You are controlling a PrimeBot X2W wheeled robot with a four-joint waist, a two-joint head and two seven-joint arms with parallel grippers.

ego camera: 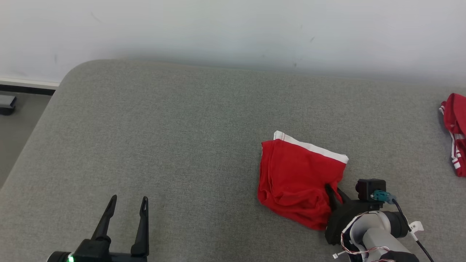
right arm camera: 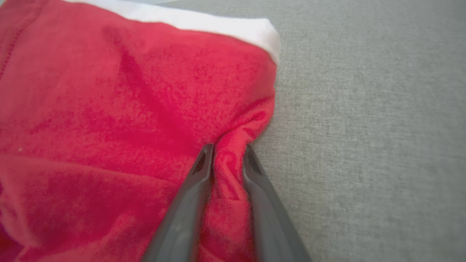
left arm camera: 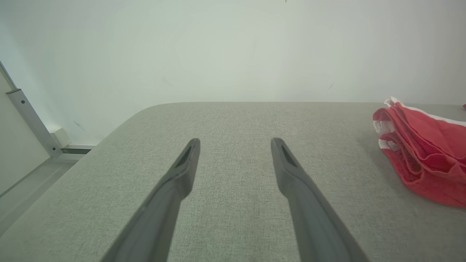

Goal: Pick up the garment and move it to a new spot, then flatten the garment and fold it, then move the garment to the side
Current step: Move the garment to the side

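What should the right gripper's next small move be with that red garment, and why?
Probably a slight lift of the right gripper, to test the hold. Its fingers pinch a bunched ridge at the edge of the red garment, which already lies folded, so carrying it aside looks next. The left gripper is open, well clear.

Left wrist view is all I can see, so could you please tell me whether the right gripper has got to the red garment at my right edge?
Observer: Yes; the right gripper is closed on a bunched fold at the near right edge of the red garment.
Operator: Thank you. Is it lifted?
Observer: No; in the head view the whole garment lies on the grey cushion.
Operator: Anything else nearby?
Observer: A second red garment lies at the cushion's far right edge.
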